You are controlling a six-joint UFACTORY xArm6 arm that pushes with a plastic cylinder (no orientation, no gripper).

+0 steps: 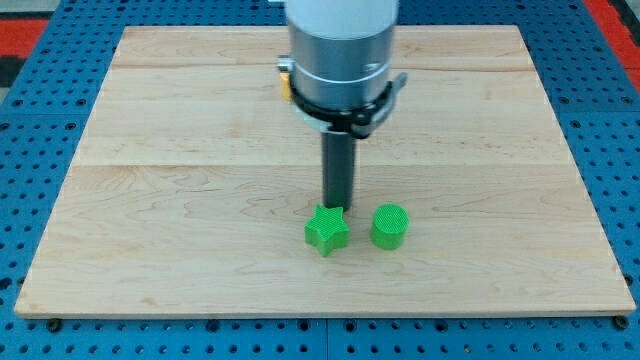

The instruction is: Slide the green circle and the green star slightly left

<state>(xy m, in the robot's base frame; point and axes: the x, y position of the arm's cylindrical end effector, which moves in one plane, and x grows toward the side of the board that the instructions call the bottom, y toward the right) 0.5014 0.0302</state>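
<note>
Resting on wooden worktop (pixel 180 200): green star (pixel 326 230), green circle (pixel 389 226), just apart.
Tip (pixel 337 206) set touching star's top edge, poorly placed for leftward shove; no fingers fitted, bare rod only.

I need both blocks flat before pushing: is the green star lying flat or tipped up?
Flat: the green star shows its ridged top face level on the board, beside the green circle; my tip is just behind it.

Arm (pixel 340 30): silver-grey cylinder, pale top.
Collar (pixel 345 100): black clamp ring, small lugs either side.
Rod (pixel 338 175): straight, dark grey.
My tip (pixel 335 207): blunt, same dark grey.
</note>
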